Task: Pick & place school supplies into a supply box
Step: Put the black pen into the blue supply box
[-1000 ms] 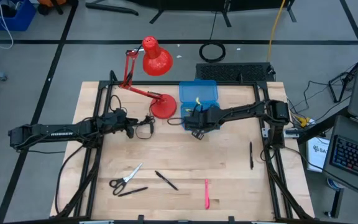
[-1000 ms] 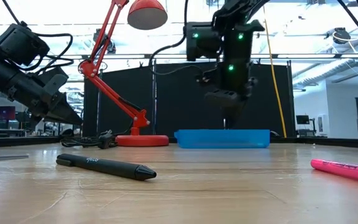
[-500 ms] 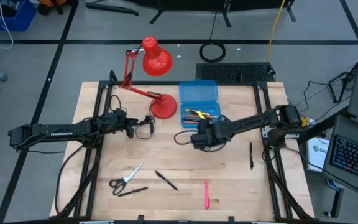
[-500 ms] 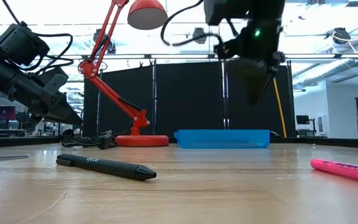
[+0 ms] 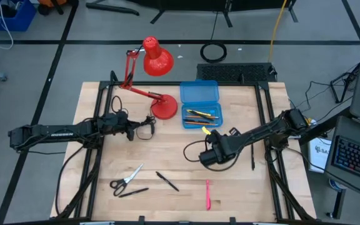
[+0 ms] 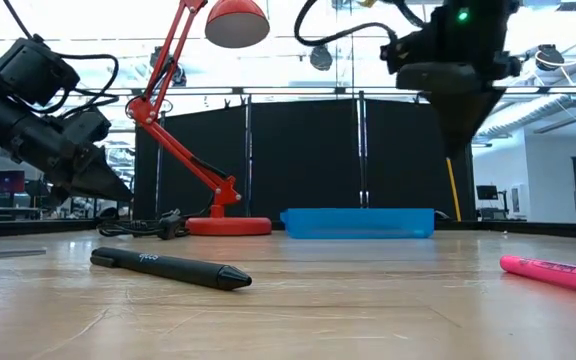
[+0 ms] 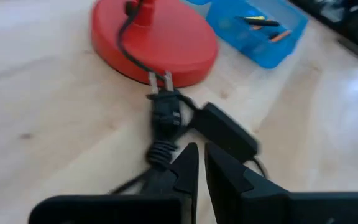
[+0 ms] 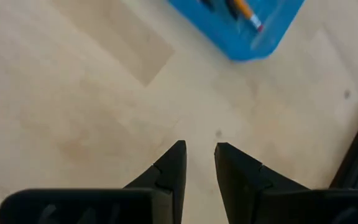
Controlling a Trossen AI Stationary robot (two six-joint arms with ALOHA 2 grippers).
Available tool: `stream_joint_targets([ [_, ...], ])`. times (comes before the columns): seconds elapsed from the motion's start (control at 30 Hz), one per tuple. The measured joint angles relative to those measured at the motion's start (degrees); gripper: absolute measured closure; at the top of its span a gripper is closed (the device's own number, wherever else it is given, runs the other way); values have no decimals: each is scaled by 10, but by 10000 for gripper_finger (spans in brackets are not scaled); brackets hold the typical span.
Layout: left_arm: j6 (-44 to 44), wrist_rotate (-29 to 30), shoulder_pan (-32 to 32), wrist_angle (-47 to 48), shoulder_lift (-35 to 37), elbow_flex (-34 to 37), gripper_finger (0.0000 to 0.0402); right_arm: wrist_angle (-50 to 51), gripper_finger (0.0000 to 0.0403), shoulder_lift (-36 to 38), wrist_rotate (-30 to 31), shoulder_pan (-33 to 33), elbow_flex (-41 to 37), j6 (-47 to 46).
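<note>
A black pen (image 6: 168, 268) lies on the table (image 6: 348, 300) before the blue supply box (image 6: 358, 222) and red lamp (image 6: 203, 120).

I'm working in a robotics lab or workshop. My wooden table (image 5: 167, 156) stands on a grey floor marked with dark tape lines (image 5: 61, 44). Beyond the table's far edge, black curtain panels (image 6: 298, 160) screen off a bright hall with ceiling ducts (image 6: 548, 60). Just off the table's right side sit a keyboard (image 5: 358, 159) and loose cables (image 5: 320, 94); a blue bin (image 5: 5, 14) stands well off its far left corner.
</note>
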State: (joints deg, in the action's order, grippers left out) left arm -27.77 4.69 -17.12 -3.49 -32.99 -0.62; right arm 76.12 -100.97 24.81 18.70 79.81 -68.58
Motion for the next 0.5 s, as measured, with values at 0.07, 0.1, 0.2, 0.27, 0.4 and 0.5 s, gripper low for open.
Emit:
stream_joint_targets([
  [0.07, -16, -17, 0, -7, 0, 0, 371, 1, 330, 0, -12, 12, 0, -22],
  [0.1, -20, -19, 0, -14, 0, 0, 371, 1, 330, 0, -17, 19, 0, -32],
  [0.2, -23, -16, 0, -40, 0, 0, 371, 1, 330, 0, -39, 39, 0, -68],
  [0.27, -22, -15, 0, -46, 0, 0, 371, 0, 330, 0, -51, 53, 0, -92],
  [0.4, -3, -4, 0, -47, 0, 0, 371, 2, 330, 0, -84, 84, 0, -150],
  [0.5, 5, -1, 0, -45, 0, 0, 371, 1, 330, 0, -104, 108, 0, -193],
])
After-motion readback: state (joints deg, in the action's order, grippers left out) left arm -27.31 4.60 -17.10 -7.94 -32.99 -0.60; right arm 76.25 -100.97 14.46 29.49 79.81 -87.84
